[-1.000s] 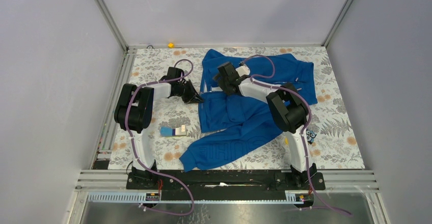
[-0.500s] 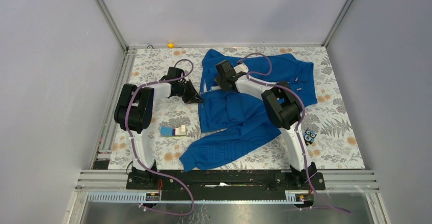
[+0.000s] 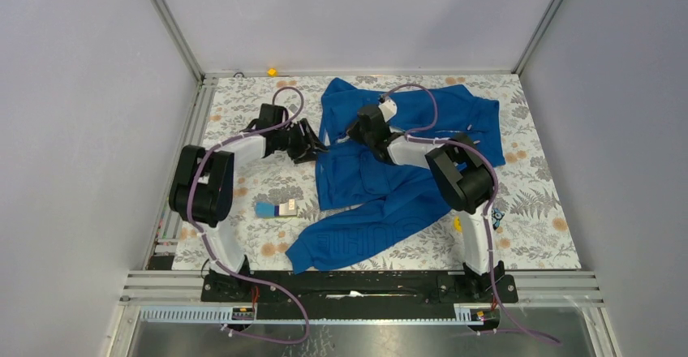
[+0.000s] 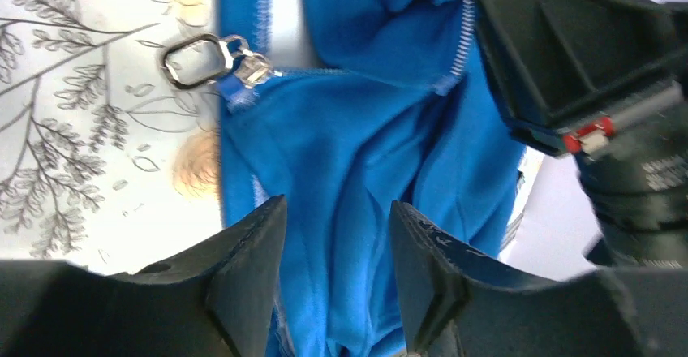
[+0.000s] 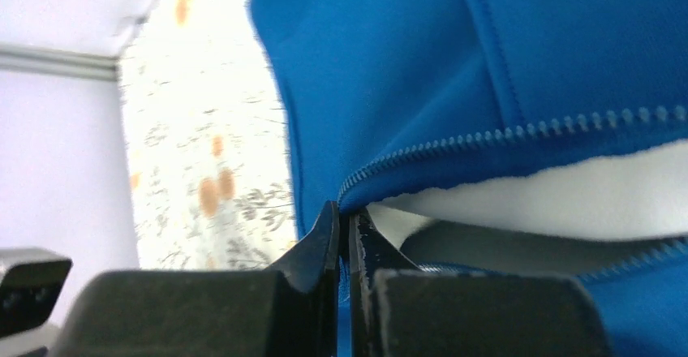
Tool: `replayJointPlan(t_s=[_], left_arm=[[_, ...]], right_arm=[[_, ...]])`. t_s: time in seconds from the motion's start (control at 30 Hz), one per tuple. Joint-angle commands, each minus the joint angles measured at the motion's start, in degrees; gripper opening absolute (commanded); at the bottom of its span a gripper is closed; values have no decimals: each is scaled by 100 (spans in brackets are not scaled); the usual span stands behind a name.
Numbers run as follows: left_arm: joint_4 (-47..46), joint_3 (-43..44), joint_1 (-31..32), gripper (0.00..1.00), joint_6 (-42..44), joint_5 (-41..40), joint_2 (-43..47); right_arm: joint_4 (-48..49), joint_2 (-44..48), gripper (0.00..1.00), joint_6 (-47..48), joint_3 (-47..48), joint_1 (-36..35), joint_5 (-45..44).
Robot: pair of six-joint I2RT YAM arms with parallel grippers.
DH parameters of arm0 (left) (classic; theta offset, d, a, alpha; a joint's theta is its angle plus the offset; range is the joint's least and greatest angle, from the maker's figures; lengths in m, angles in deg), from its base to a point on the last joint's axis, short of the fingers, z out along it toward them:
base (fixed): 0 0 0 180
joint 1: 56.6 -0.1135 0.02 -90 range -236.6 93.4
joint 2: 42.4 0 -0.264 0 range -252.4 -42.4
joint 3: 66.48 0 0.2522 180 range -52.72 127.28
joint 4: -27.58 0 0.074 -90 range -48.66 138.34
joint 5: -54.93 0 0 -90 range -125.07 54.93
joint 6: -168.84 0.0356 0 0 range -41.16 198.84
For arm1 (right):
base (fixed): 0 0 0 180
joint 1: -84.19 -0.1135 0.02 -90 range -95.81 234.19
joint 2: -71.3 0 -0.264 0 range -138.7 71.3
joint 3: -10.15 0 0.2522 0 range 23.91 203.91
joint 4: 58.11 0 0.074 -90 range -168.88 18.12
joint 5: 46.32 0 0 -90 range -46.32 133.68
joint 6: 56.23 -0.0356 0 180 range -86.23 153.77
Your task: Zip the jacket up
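Lying crumpled across the middle and far part of the flowered table (image 3: 535, 187), the jacket (image 3: 381, 191) is open at the front, and its white lining shows beside the zipper teeth (image 5: 519, 134). In the top view the right arm hides much of its centre. One sleeve reaches toward the near edge, and the raised lettering (image 3: 357, 239) on it is too small to read. The right gripper (image 5: 345, 231) has its fingers pressed together on the jacket's front edge, just where the row of teeth ends. The left gripper (image 4: 337, 235) is at the jacket's left edge, its fingers apart and grasping nothing, with blue cloth seen between them. The metal zipper pull (image 4: 195, 58) lies on the table just beyond. A small blue and white block (image 3: 276, 208) lies near the left arm. A little toy (image 3: 495, 217) is half hidden behind the right arm, and a yellow piece (image 3: 272, 71) sits at the far edge.
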Motion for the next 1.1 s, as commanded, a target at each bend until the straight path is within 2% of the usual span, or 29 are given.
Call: replayJointPlan(t_s=[0.0,0.1,0.23,0.37,0.47,0.5,0.57,0.67,0.73,0.87,0.97,1.07], left_arm=[[-1256,-385,-188,56,-385,714,861],[-2331,-652,-315,63,-1134,1127,1006],[-3978,-982,-370,65,-3172,1555,745],[-6103,-1423,-353,64,-5527,1622,193],[-7148,-1794,-332,74,-6748,1366,-84],[-7159,-1842,-315,75,-6850,1279,-99],[-6584,-1832,-285,74,-6561,1078,-1],[-5193,-1661,-299,76,-5374,561,330],[-4644,-1257,-307,77,-4667,581,191],[-5230,-692,-293,71,-4667,1089,-391],[-5488,-584,-291,57,-4721,1222,-589],[-5239,-435,-291,44,-4421,1310,-706]], right_arm=[[3051,551,0,990,-723,1,784],[4293,561,0,1260,-1215,3,1153],[5527,530,0,1547,-1621,4,1505],[6393,536,0,1724,-1933,8,1530],[6724,466,0,1815,-1963,6,1529],[6814,431,0,1809,-1958,7,1533],[6894,357,0,1742,-1927,9,1600],[6934,339,0,1702,-1915,12,1712],[6949,364,0,1696,-1942,9,1722],[7018,376,0,1610,-1976,16,1729],[7060,362,0,1556,-1993,13,1744],[7116,357,0,1509,-2023,12,1746]])
